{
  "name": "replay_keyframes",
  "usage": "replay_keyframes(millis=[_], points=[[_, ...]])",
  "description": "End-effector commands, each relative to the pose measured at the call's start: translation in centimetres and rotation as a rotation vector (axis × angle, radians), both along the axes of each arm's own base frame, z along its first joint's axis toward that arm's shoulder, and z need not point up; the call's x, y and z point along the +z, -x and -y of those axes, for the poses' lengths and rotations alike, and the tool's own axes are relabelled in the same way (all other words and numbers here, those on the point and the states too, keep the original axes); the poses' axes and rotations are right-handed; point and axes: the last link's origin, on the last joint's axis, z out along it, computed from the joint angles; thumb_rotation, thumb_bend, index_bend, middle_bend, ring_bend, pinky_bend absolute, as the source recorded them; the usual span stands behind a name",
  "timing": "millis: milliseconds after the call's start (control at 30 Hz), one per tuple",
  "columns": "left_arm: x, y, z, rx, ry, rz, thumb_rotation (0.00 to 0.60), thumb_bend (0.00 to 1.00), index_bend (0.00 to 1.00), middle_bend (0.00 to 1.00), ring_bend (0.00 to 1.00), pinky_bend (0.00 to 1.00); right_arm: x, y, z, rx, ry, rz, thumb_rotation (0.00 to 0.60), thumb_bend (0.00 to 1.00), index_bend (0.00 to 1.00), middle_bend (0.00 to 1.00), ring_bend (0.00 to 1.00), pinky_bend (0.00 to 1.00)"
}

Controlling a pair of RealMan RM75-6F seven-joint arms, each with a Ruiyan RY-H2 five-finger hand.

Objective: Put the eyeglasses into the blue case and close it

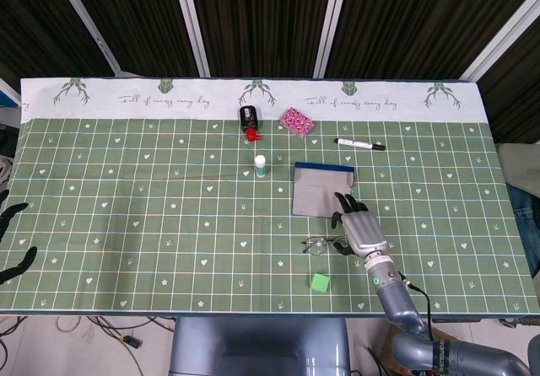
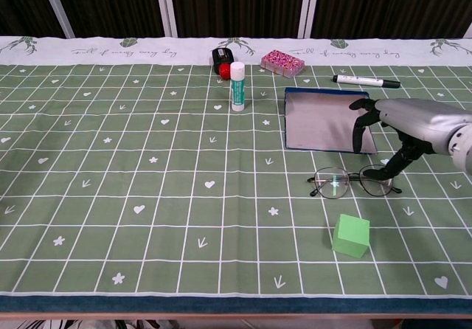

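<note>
Lying flat on the green gridded tablecloth (image 2: 147,181), the eyeglasses (image 2: 352,181) sit lenses-forward just in front of the blue case (image 2: 324,119), which lies open with its grey lining facing up. The right hand (image 2: 402,130) hangs over the right end of the glasses and the case's near right corner, its dark fingers (image 2: 402,158) apart and pointing down; one fingertip comes down at the right lens, though whether it actually touches the frame cannot be told, and nothing is clasped in it. In the head view the same hand (image 1: 359,227) covers the right half of the glasses (image 1: 323,244) just below the case (image 1: 321,190). A green cube (image 2: 351,234) rests near the front edge, just ahead of the glasses. Behind the case lie a black marker (image 2: 365,81) and a pink patterned box (image 2: 282,62); to the left stand a white glue stick with a green band (image 2: 237,85) and a black and red object (image 2: 220,59). The left hand (image 1: 12,239) shows only at the far left edge of the head view, dark fingers spread, well apart from everything and holding nothing.
</note>
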Motion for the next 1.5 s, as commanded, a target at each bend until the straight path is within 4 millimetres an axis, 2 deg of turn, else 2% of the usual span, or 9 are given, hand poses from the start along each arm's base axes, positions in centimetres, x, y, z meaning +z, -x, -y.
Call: replay_keyframes(millis=[33,467,1233,1500], points=[[0.0,0.0,0.0,0.001,0.000,-0.001,0.600,0.31,0.16,0.00,0.00,0.00,-0.1,0.1,-0.1,-0.003,-0.002,0.000,0.600,0.34,0.50,0.05,0.05,0.18],[0.0,0.0,0.0,0.002,-0.002,-0.004,0.600,0.31,0.16,0.00,0.00,0.00,-1.1,-0.1,-0.2,-0.002,-0.024,0.006,0.600,0.34,0.52,0.05,0.05,0.18],[0.1,0.2,-0.1,0.006,-0.007,-0.004,0.600,0.31,0.16,0.00,0.00,0.00,-1.9,-0.1,0.1,-0.006,-0.034,0.007,0.600,0.36,0.55,0.05,0.05,0.18],[0.2,0.2,-0.1,0.007,-0.012,-0.003,0.600,0.31,0.16,0.00,0.00,0.00,-2.3,-0.3,0.3,-0.008,-0.040,0.004,0.600,0.40,0.59,0.05,0.05,0.18]])
